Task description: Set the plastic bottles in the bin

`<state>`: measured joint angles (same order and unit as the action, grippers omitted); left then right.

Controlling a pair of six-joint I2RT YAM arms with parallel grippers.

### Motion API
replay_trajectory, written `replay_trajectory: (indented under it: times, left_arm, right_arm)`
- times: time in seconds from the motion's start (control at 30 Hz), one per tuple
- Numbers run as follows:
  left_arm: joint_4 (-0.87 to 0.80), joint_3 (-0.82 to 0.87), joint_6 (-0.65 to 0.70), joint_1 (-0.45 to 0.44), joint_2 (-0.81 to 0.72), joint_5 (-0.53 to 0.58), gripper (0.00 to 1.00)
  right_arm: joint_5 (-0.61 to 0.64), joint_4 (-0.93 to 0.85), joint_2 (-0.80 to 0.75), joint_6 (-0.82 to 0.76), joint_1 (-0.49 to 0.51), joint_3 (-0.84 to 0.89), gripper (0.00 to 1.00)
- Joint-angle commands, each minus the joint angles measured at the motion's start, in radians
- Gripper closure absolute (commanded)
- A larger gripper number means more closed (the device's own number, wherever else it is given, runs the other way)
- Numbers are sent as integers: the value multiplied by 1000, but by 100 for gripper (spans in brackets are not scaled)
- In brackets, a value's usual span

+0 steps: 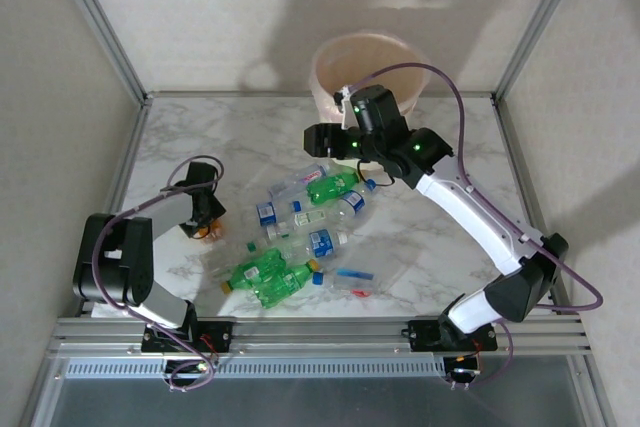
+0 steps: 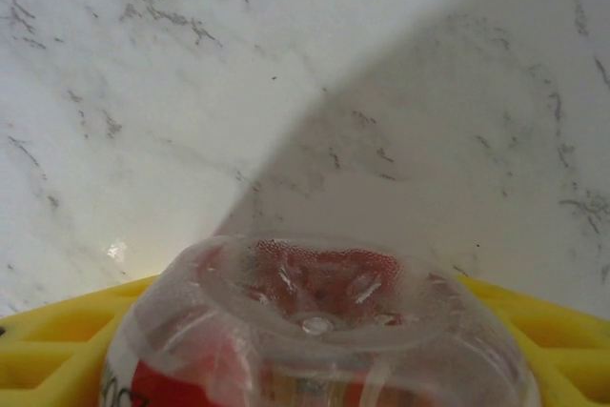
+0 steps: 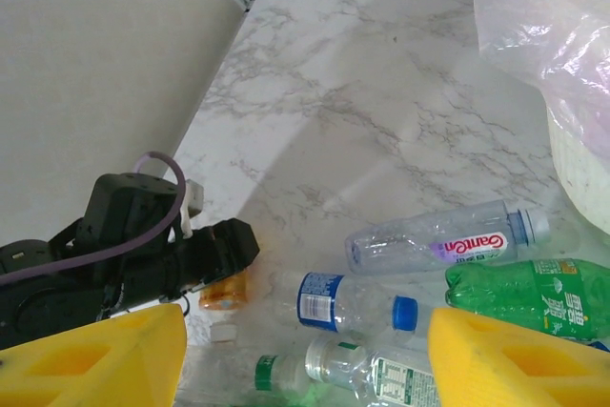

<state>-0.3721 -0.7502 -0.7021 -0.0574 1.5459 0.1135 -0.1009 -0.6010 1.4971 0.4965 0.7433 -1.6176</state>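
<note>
Several plastic bottles lie in a heap mid-table: a green one (image 1: 332,185), a clear blue-labelled one (image 1: 320,242) and two more green ones (image 1: 262,267). At the left my left gripper (image 1: 205,215) is closing on a small orange-brown labelled bottle (image 1: 206,231); its clear base (image 2: 315,312) sits between the yellow pads (image 2: 48,359). My right gripper (image 1: 325,139) hangs open above the heap's far side, near the bin (image 1: 365,67), with nothing between its fingers (image 3: 515,359). Below the right gripper (image 3: 305,369) lie a clear bottle (image 3: 448,240), a blue-capped bottle (image 3: 343,300) and a green bottle (image 3: 534,297).
The bin's pinkish liner (image 3: 543,45) hangs at the right wrist view's upper right. The white cap (image 3: 221,333) by the left gripper (image 3: 191,254) is on the orange-brown bottle. Metal frame posts and grey walls close in the marble table (image 1: 440,147). A clear bottle with a blue cap lies near the front.
</note>
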Motion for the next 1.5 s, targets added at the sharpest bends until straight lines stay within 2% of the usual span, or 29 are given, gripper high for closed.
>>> replay_trajectory:
  times: [0.0,0.27,0.47,0.77,0.93,1.1,1.17,1.47]
  left_arm:
    - [10,-5,21,9,29,22,38]
    - [-66,-83,41,11,-14,59,43]
    - [-176,-252,52,8,-97,57,45]
    - [-265,-590,-9,-48,-152,-82,46]
    - [-180,-679,-95,-125,-147,-224,45]
    - [-40,-699,-194,-199,-138,-348,45]
    - [1,-701,-230,-219,-134,-374,44]
    - [92,-710,-306,-276,-116,-442,44]
  right_arm:
    - [26,14,-26,16,8,13,32]
    - [37,8,-18,22,9,-6,33]
    - [40,-6,-12,22,9,-34,34]
    - [-9,-25,16,8,21,-83,35]
    - [-58,-13,31,2,43,-102,35]
    - [-171,22,46,20,49,-101,34]
    - [-216,25,54,25,49,-99,34]
    - [-261,50,69,57,54,-51,33]
